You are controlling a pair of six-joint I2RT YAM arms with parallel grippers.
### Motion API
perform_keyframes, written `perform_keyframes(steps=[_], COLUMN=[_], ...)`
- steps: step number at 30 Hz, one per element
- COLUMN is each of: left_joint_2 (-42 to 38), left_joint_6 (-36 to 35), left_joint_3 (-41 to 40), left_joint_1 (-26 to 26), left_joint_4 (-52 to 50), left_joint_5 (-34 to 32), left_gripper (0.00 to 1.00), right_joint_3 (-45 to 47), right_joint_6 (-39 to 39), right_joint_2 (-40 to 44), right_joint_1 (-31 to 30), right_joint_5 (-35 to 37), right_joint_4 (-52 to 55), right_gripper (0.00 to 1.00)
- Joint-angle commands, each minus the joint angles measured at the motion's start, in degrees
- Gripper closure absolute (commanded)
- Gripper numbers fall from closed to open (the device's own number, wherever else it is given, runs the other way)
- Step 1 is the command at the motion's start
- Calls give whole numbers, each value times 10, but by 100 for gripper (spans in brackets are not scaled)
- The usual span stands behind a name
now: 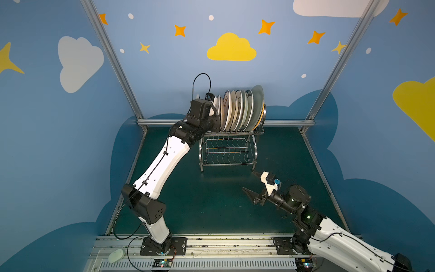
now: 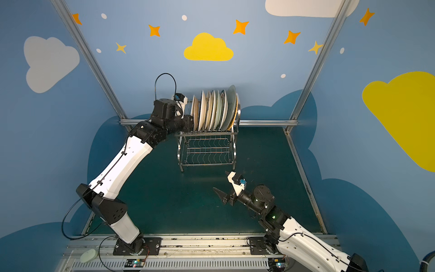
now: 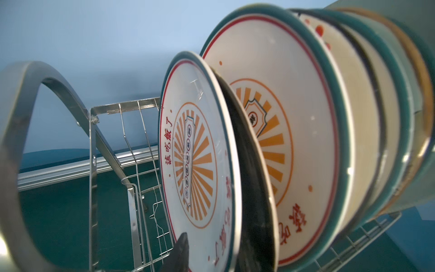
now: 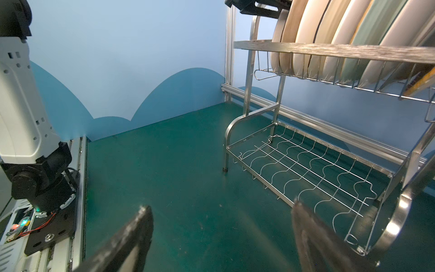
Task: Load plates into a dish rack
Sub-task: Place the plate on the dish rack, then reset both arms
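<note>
The dish rack (image 1: 235, 133) stands at the back of the table in both top views. Several plates (image 1: 237, 108) stand upright in its upper tier. In the left wrist view, a small orange-sunburst white plate (image 3: 195, 150) is the end one, with a dark plate (image 3: 247, 176) and a larger sunburst plate (image 3: 282, 117) behind it. My left gripper (image 3: 207, 256) is at that end plate's rim. One of its fingers (image 3: 181, 249) lies against the plate's face and the other is hidden. My right gripper (image 1: 249, 180) hangs open over the mat in front of the rack, holding nothing.
A pale oval lump (image 1: 116, 255) lies on the front rail (image 1: 211, 245) at the left. The rack's lower tier (image 4: 306, 169) of wavy wires is just beyond my right gripper (image 4: 221, 207). Aluminium frame posts (image 1: 113, 58) edge the blue walls.
</note>
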State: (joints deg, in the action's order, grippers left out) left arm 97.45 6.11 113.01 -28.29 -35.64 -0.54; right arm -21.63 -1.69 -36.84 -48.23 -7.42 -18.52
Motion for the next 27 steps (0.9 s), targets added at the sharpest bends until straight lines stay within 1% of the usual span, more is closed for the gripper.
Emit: perform_keyframes(steps=[1, 12, 19, 22, 25, 27], left_joint_2=[-26, -72, -137, -183, -252, -301], left_joint_6=[13, 31, 52, 69, 99, 119], left_joint_3=[15, 3, -37, -74, -150, -201], left_joint_1=[1, 4, 17, 21, 23, 23], left_joint_4=[-4, -11, -8, -3, 31, 48], left_joint_5=[14, 29, 47, 55, 70, 75], left_gripper=[62, 61, 61, 61, 59, 52], right_joint_3=[-21, -19, -21, -21, -22, -27], right_joint_6=[5, 6, 7, 9, 10, 11], right_joint_2=[2, 4, 3, 5, 7, 11], right_joint_1=[-4, -4, -4, -4, -4, -5], right_joint_5=[6, 7, 8, 7, 8, 8], right_joint_4=[4, 4, 4, 5, 8, 18], right_gripper=[10, 10, 10, 10, 10, 10])
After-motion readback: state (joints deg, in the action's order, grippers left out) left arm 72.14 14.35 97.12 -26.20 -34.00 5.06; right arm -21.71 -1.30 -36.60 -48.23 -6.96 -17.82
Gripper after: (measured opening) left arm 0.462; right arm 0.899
